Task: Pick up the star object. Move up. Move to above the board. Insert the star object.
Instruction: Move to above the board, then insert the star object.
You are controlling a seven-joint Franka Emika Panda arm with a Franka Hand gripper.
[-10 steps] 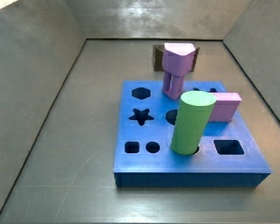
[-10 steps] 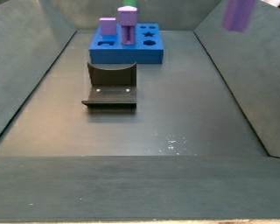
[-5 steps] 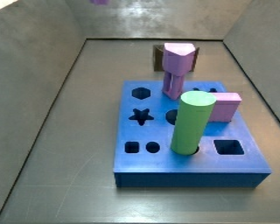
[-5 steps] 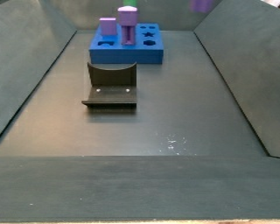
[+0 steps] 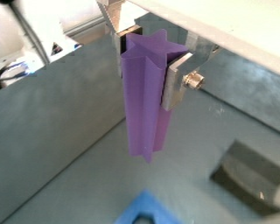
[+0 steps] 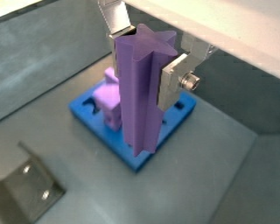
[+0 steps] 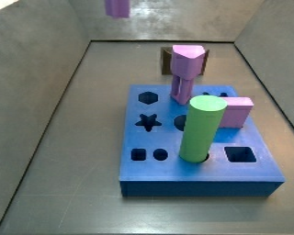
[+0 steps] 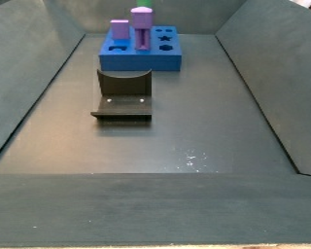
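The star object (image 5: pixel 145 98), a tall purple ridged prism, hangs upright between my gripper's (image 5: pixel 149 66) silver fingers, which are shut on its upper part in both wrist views (image 6: pixel 140 96). In a side view only its lower end (image 7: pixel 118 7) shows at the top edge, high above the floor behind the board. The blue board (image 7: pixel 198 180) lies below, with its dark star hole (image 7: pixel 147 120) free. In a wrist view the board (image 6: pixel 137 157) sits under and behind the prism. The gripper and the star object are out of the side view that shows the fixture.
On the board stand a green cylinder (image 7: pixel 202 128), a lilac-pink peg with a wide head (image 7: pixel 184 68) and a short pink block (image 7: pixel 237 112). The dark fixture (image 8: pixel 123 94) stands on the floor in front of the board (image 8: pixel 143 54). Grey walls enclose the floor.
The star object has left the top of the side view with the fixture. It has come into the top edge of the board's side view and sits lower there now.
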